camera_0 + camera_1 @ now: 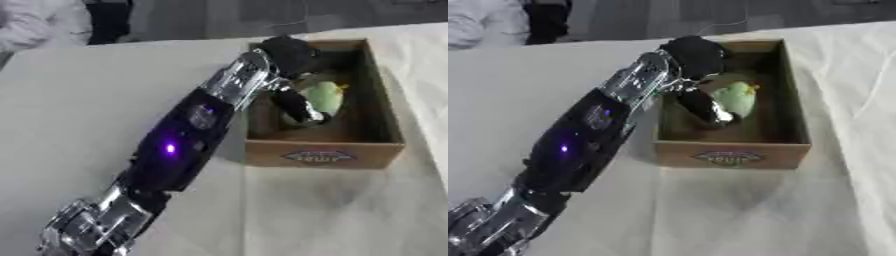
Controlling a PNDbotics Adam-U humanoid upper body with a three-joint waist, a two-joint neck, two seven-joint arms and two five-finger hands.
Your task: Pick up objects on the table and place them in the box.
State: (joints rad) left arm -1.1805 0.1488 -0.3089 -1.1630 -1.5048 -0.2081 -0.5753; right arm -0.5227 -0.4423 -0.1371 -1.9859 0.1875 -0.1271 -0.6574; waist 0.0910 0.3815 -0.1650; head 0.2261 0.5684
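Hand [296, 102] over green object [325, 97] in box [325, 147]

My left arm [179, 145]: glossy black forearm shell, purple indicator light glowing, silver metal joints at wrist and elbow; black-fingered robot hand [297, 102].

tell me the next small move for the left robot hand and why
Probably uncurl the fingers and let go, then lift straight up. The left robot hand is already down inside the cardboard box, its fingers curled against the pale green object, which sits low between the walls. Whether the object already rests on the box floor cannot be seen.
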